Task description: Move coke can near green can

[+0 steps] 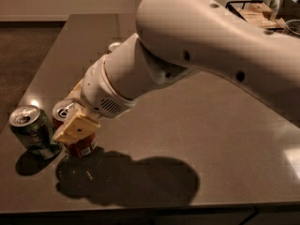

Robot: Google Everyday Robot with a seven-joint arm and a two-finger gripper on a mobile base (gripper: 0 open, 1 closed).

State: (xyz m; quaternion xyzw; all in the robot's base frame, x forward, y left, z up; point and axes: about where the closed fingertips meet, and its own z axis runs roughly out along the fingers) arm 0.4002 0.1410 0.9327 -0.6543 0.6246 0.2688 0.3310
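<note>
The coke can (83,146) is red-orange with a silver top and stands upright at the table's front left. My gripper (68,117) is opening around it, with one tan finger pad (75,128) across its front side and the other finger mostly hidden behind it. The green can (33,132) stands upright just left of the coke can, with a very small gap between them. My white arm reaches down to the gripper from the upper right and hides much of the middle of the table.
The dark table (234,139) extends to the right and back. The silver top of another can (114,46) peeks out behind my arm. A dark basket with pale contents (253,11) sits at the far right. The table's left edge is close to the green can.
</note>
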